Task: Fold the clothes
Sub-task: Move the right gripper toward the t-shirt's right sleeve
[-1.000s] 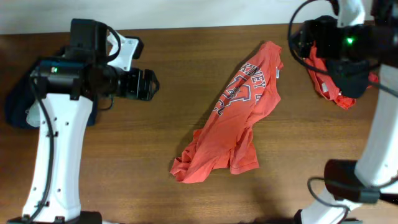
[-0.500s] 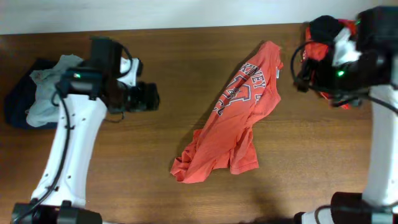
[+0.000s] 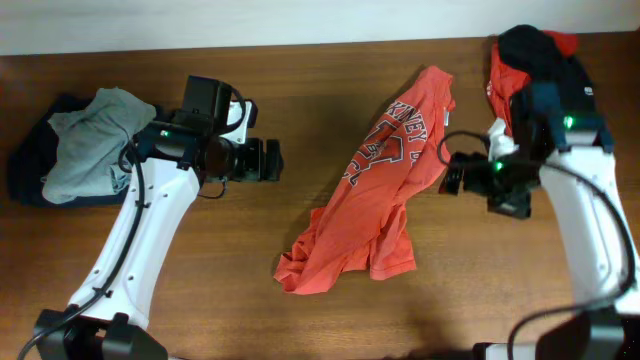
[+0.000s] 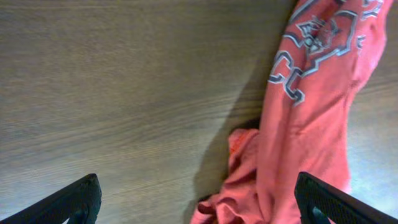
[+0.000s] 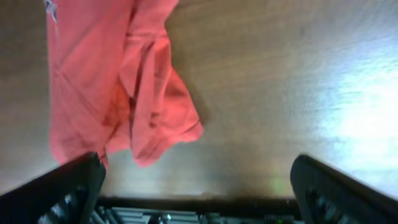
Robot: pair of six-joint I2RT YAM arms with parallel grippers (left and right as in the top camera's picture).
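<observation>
Seen from above, the crumpled orange-red cloth T-shirt [image 3: 385, 190] lies slanted on the brown wooden tabletop [image 3: 300, 90] between the empty, wide-open left jaws and the nearer right jaws; the left wrist view shows it off to the right, the right wrist view off to the left.

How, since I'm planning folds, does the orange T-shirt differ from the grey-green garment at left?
The orange T-shirt bears block lettering; the grey-green garment looks plain. The T-shirt lies stretched out alone on the table; the grey-green one is bunched atop a navy garment. Both are unfolded.
</observation>
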